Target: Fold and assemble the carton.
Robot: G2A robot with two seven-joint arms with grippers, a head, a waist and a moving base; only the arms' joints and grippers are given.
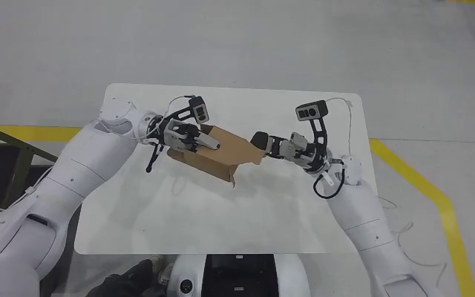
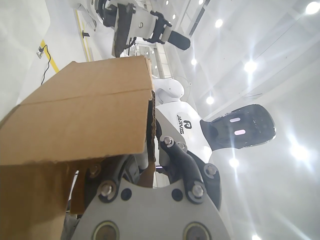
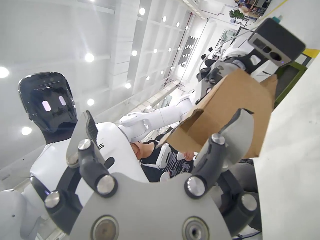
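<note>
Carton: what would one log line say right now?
carton: not yet assembled | left gripper: shut on one end | right gripper: open, at other end

The carton is sitting over the table, the left gripper lying at its left end, the right gripper at its right end.

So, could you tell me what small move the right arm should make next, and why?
Probably ease the right gripper forward and close it on the near end of the carton. Its jaws stand open at the cardboard's edge, while the left gripper holds the other end, so a second hold seems needed before folding.
</note>
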